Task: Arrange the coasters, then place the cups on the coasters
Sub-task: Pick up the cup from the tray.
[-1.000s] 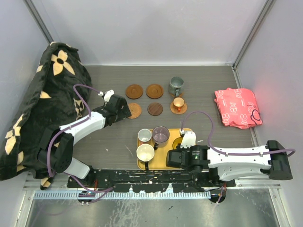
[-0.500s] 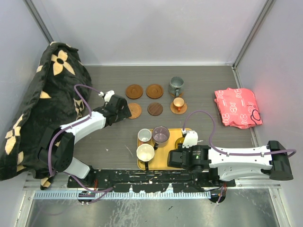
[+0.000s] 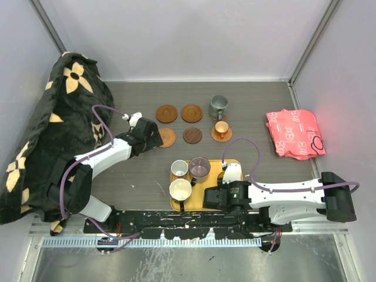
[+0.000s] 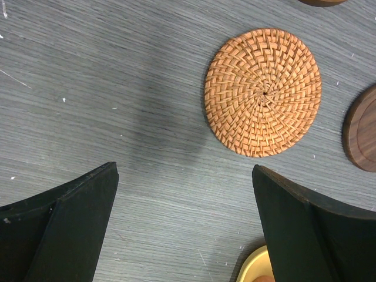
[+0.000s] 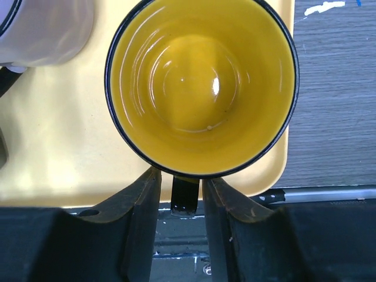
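Note:
Four bare coasters lie at the back: two brown (image 3: 166,113) (image 3: 191,113), one woven (image 3: 167,137) (image 4: 263,93) and one dark (image 3: 192,136). A grey-green cup (image 3: 219,106) and a small orange cup (image 3: 221,127) each stand on a coaster. On the yellow tray (image 3: 233,163) are a white cup (image 3: 179,168), a purple-grey cup (image 3: 199,167) and a cream cup (image 3: 180,189). A black cup with a yellow inside (image 5: 202,88) stands in the tray's right part. Its handle sits between my right gripper's (image 5: 187,176) narrowly open fingers, with slim gaps. My left gripper (image 4: 185,170) hovers open beside the woven coaster.
A black flowered cloth (image 3: 53,135) is heaped along the left side. A folded pink cloth (image 3: 294,134) lies at the right. The tray's near rim (image 5: 59,147) sits close to the table's front rail, and a pale cup (image 5: 47,29) stands next to the yellow-lined one.
My right arm has shifted a little to the left over the tray's near right corner. The left arm and all the cups and coasters have stayed put.

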Motion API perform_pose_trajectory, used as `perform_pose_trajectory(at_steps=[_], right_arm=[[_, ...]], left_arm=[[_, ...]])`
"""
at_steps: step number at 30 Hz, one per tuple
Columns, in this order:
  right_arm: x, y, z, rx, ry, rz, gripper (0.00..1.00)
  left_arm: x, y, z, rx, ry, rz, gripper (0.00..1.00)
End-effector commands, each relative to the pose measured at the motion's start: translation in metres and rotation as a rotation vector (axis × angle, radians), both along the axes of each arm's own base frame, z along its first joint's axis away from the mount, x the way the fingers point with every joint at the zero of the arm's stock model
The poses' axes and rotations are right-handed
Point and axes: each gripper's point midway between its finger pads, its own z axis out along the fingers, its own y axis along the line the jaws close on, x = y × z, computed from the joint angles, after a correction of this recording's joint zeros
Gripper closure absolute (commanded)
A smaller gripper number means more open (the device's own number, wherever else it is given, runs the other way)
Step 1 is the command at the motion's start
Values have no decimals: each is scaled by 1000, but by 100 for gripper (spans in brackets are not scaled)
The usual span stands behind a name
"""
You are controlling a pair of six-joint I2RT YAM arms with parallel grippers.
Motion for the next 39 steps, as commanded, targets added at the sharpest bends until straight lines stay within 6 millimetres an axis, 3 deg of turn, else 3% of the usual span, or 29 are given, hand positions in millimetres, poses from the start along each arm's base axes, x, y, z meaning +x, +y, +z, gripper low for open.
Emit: perform_pose_trajectory(at_steps=[1, 14, 21, 25, 27, 39], right_arm=[[14, 4, 5, 33, -80, -47, 61], [14, -5, -7, 41, -91, -80, 66], [15, -7, -9, 42, -97, -86, 82], [14, -7, -9, 43, -94, -85, 99], [14, -7, -8, 40, -93, -83, 99], [24, 15, 27, 47, -138, -36, 99]], left_arm=[[12, -4, 12, -29, -55, 8, 2], [12, -4, 11, -29, -55, 8, 2], [12, -5, 11, -31, -53, 6, 2], [12, -5, 10, -30, -52, 6, 2], [12, -5, 11, -32, -53, 5, 2], [13, -4, 12, -27, -54, 7, 2]])
